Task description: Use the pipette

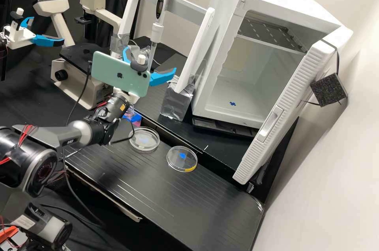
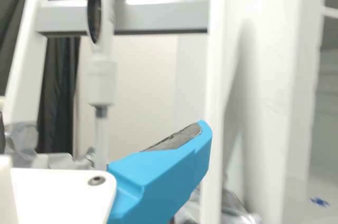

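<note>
Located pipette (image 1: 157, 31), nearly upright, at grey crossbar (image 1: 189, 9) of white stand (image 1: 196, 51). Took the step in hand as approach, ahead of any grasp. Recorded pincer (image 1: 150, 59) as wide open and empty, with blue fingers (image 1: 162, 78) well apart near the pipette's lower shaft. Could not settle, owing to overlap, any light contact with the shaft. Judged next move to call for lining up with the pipette, closing evenly on it, then freeing it from the crossbar without knocking the slender lower end. Also noted two clear dishes (image 1: 175, 162) on counter (image 1: 138, 187), possibly for later use.
</note>
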